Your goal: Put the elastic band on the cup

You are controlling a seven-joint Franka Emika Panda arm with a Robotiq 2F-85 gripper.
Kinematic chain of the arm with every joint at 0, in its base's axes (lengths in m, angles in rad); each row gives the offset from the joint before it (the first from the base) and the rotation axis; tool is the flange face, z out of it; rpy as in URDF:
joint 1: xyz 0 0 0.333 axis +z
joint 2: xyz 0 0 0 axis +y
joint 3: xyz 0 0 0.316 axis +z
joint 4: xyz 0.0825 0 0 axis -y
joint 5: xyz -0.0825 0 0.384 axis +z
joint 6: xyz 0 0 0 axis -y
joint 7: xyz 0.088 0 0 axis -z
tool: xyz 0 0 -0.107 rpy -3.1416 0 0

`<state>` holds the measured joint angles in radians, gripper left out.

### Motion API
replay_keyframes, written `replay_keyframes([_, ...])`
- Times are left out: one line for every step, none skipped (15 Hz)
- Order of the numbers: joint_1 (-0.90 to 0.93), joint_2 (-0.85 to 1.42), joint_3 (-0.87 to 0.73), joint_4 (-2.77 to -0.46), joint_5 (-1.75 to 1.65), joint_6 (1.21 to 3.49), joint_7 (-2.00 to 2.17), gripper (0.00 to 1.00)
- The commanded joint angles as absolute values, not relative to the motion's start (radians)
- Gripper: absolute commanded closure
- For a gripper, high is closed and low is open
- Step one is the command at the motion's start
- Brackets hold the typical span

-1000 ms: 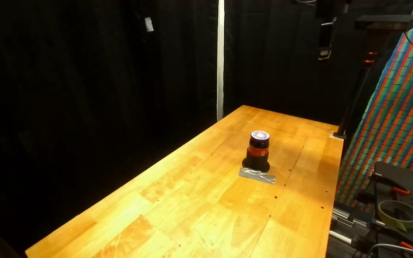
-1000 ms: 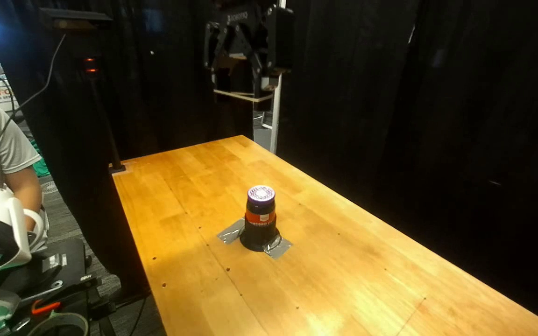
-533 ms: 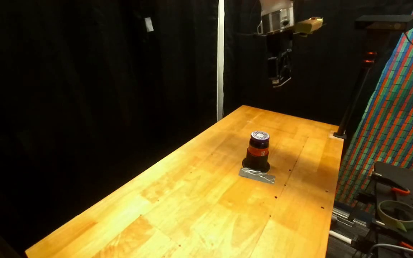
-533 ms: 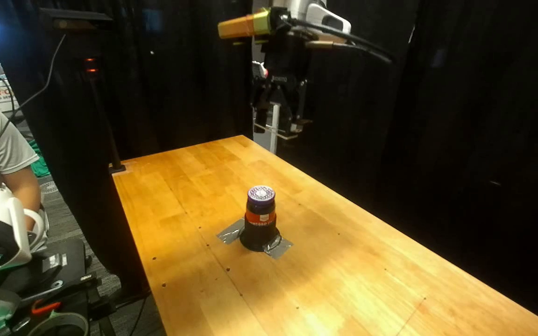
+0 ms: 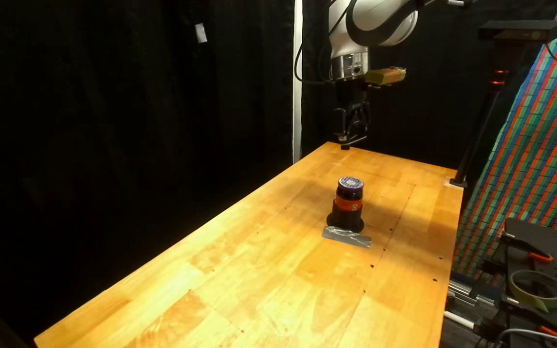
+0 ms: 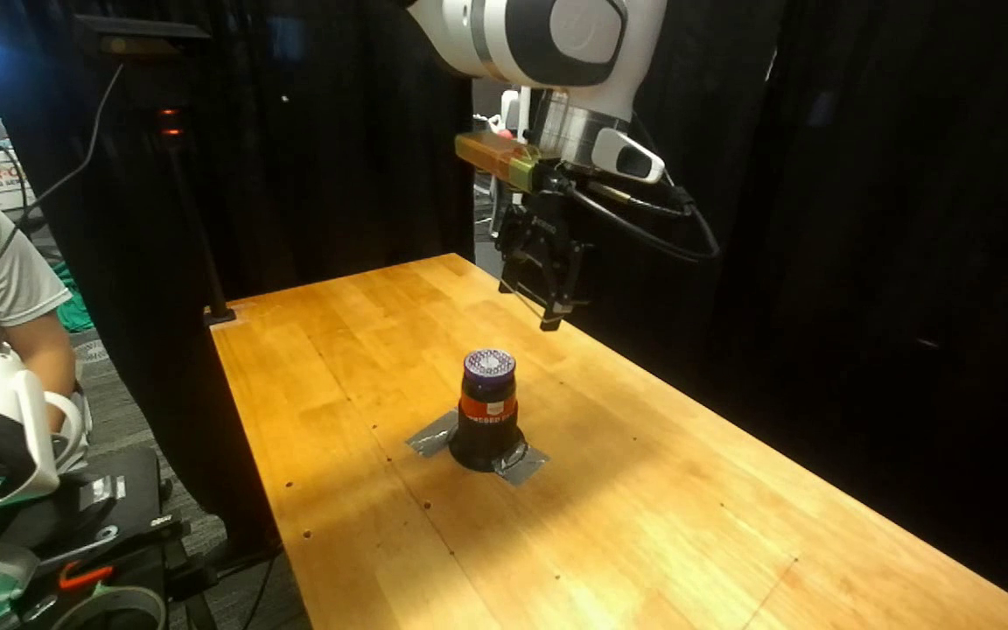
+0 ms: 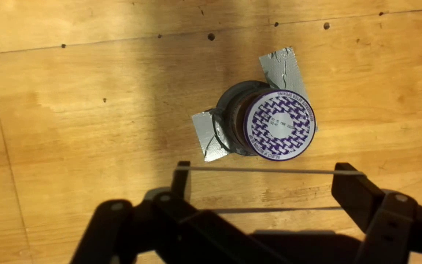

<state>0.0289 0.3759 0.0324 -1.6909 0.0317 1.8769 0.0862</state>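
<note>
The cup [image 5: 349, 205] stands upright on the wooden table, dark with an orange-red band of label and a purple-and-white lid; it also shows in an exterior view [image 6: 488, 406] and in the wrist view [image 7: 280, 126]. My gripper [image 6: 528, 306] is open above the table, higher than the cup and to one side of it. The elastic band [image 7: 233, 169] is stretched around both fingers, with two strands across the gap. In the wrist view the gripper [image 7: 264, 171] sits below the lid in the picture, with no contact visible. Part of the band is hidden behind the fingers.
Silver tape [image 5: 347, 237] holds the cup's dark base to the table [image 5: 259, 270]; tape pieces also show in the wrist view [image 7: 211, 141]. A black post [image 6: 193, 219] with a camera stands at the table edge. A side cart [image 5: 539, 241] holds tools; a person [image 6: 10, 280] sits nearby.
The arm has come down from the top of both exterior views, bringing the gripper lower and nearer the cup. The band stays stretched on the fingers. The cup has not moved.
</note>
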Motion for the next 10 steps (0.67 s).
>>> replay_keyframes([0.052, 0.412, 0.031, -1.672, 0.03, 1.936, 0.121, 0.0])
replay_keyframes([0.064, 0.423, 0.029, -1.675, 0.011, 1.958, 0.134, 0.0])
replay_keyframes([0.074, 0.437, 0.029, -1.673, -0.006, 1.964, 0.136, 0.0])
replay_keyframes([0.083, 0.446, 0.029, -1.676, -0.017, 1.977, 0.142, 0.0])
replay_keyframes([0.093, 0.457, 0.03, -1.68, -0.029, 1.989, 0.147, 0.0])
replay_keyframes([0.101, 0.467, 0.03, -1.679, -0.037, 1.996, 0.148, 0.0])
replay_keyframes([0.11, 0.479, 0.028, -1.679, -0.052, 2.007, 0.153, 0.0])
replay_keyframes([0.116, 0.488, 0.027, -1.678, -0.061, 2.012, 0.157, 0.0])
replay_keyframes([0.119, 0.497, 0.027, -1.677, -0.065, 2.019, 0.158, 0.0])
replay_keyframes([0.121, 0.504, 0.027, -1.68, -0.065, 2.022, 0.159, 0.0])
